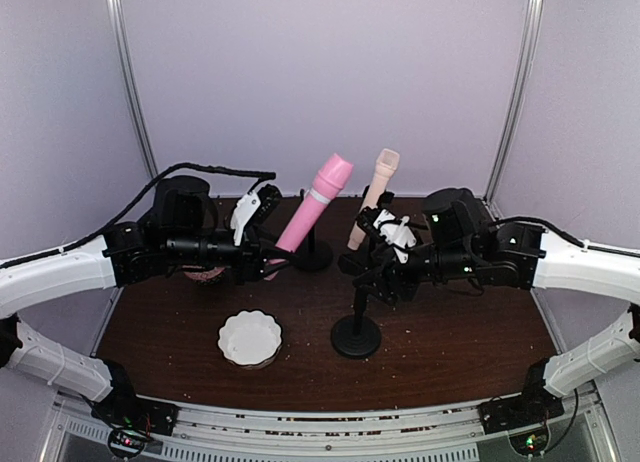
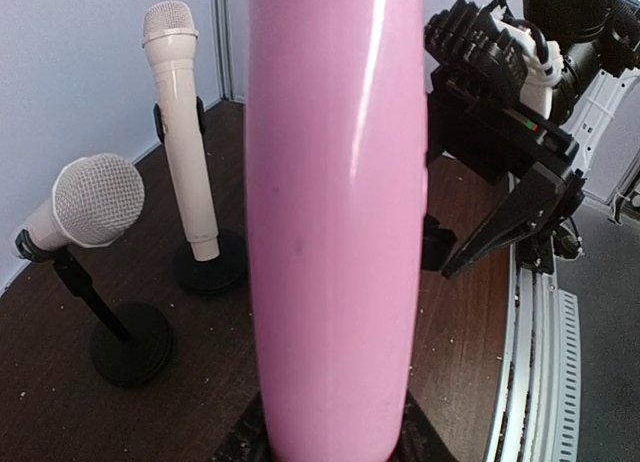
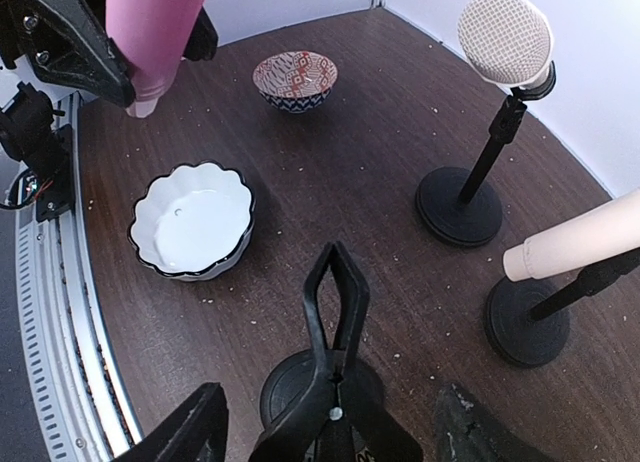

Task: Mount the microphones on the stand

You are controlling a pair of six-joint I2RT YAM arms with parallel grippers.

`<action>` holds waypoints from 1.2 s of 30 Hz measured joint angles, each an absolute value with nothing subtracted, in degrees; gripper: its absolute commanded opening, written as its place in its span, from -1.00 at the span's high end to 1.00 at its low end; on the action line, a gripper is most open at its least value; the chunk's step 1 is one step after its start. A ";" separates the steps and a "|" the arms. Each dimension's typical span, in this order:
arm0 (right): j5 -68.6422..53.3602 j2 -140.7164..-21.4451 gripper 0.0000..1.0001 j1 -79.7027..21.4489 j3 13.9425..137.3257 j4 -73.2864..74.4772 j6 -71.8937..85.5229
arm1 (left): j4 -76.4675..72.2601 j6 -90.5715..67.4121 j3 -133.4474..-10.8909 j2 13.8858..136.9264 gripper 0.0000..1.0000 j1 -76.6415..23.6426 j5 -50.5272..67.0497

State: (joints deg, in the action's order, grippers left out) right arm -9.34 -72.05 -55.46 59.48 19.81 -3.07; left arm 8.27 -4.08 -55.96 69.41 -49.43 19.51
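Pink microphone [image 1: 316,202], clamped in left gripper [image 1: 272,252]

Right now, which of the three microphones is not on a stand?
The pink microphone: the left gripper holds it, while the steeper cream microphone and the flatter cream microphone sit on black stands.

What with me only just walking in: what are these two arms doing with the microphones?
The left gripper is shut on the pink microphone, holding it tilted above the table. The right gripper is open, straddling the clip on the empty stand; whether it touches the clip is unclear. The upright cream microphone and the tilted cream microphone each sit on a stand. A white bowl and a patterned bowl lie nearby, untouched.
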 measured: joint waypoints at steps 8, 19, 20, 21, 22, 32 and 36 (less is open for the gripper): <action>-9.15 -71.92 -0.23 -55.46 57.21 19.57 -2.13 | 8.32 -3.97 -56.05 69.49 1.00 -49.43 19.77; -8.99 -70.89 0.40 -55.46 55.13 18.20 -1.32 | 8.78 -3.90 -56.71 69.97 1.00 -49.43 19.79; -8.99 -70.67 0.42 -55.46 54.85 18.04 -1.30 | 8.78 -3.81 -56.71 70.11 1.00 -49.43 19.79; -9.02 -70.41 0.43 -55.46 54.65 17.91 -1.28 | 8.78 -3.73 -56.71 70.26 1.00 -49.43 19.79; -9.06 -70.19 0.45 -55.46 54.33 17.61 -1.21 | 8.78 -3.64 -56.71 70.50 1.00 -49.43 19.79; -9.21 -67.94 0.51 -55.44 50.48 13.47 -1.41 | 2.83 -0.43 -54.52 73.56 1.00 -49.43 21.23; -9.26 -67.37 0.51 -55.22 48.86 10.92 -1.39 | -3.84 2.31 -50.30 74.96 1.00 -49.43 21.28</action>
